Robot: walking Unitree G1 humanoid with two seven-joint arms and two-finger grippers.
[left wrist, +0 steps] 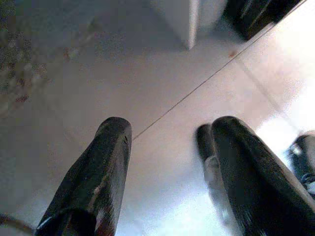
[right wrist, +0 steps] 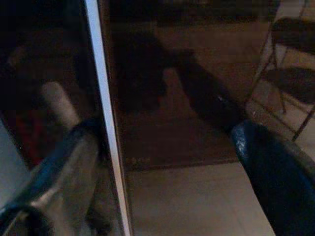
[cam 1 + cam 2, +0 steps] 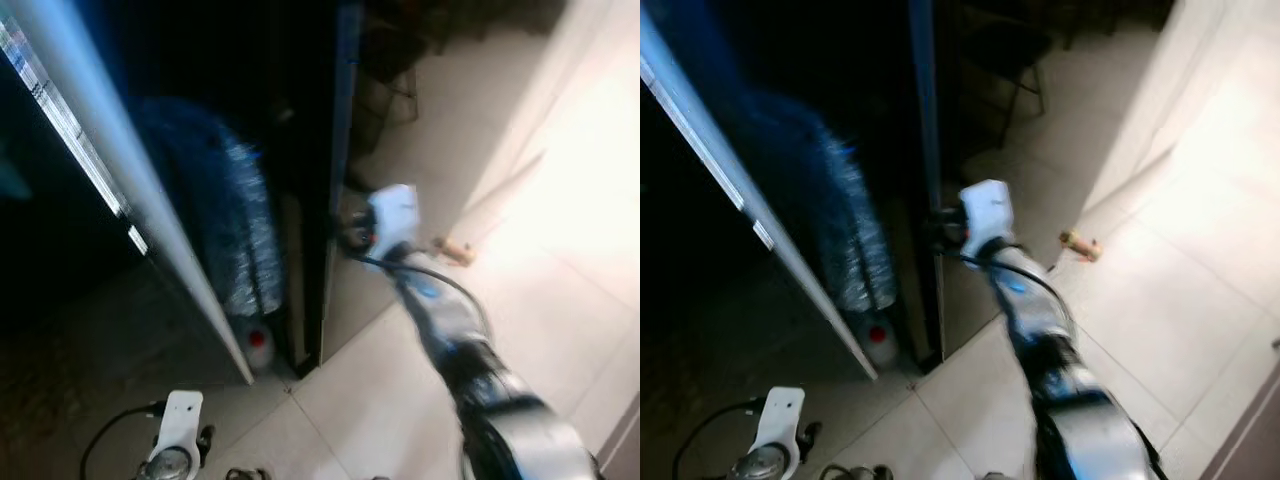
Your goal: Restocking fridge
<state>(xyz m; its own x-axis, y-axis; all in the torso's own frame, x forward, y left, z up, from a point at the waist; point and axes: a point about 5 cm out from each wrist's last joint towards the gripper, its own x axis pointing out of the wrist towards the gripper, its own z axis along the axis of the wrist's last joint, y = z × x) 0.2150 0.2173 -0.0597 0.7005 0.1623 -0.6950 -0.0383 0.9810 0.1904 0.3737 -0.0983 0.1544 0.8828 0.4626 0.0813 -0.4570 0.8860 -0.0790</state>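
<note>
Jaws of the right gripper straddle the fridge door's pale edge, parted and not yet clenched; that door looks heavy and stiff, best hooked at this edge, while the left gripper hangs spread above the floor.

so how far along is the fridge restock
Early. The fridge door is still shut, with a bottle on the floor beside it. In hand: the right gripper, fingers spread, sits at the door's edge. The left gripper hangs open and empty over the floor, so loading remains.
</note>
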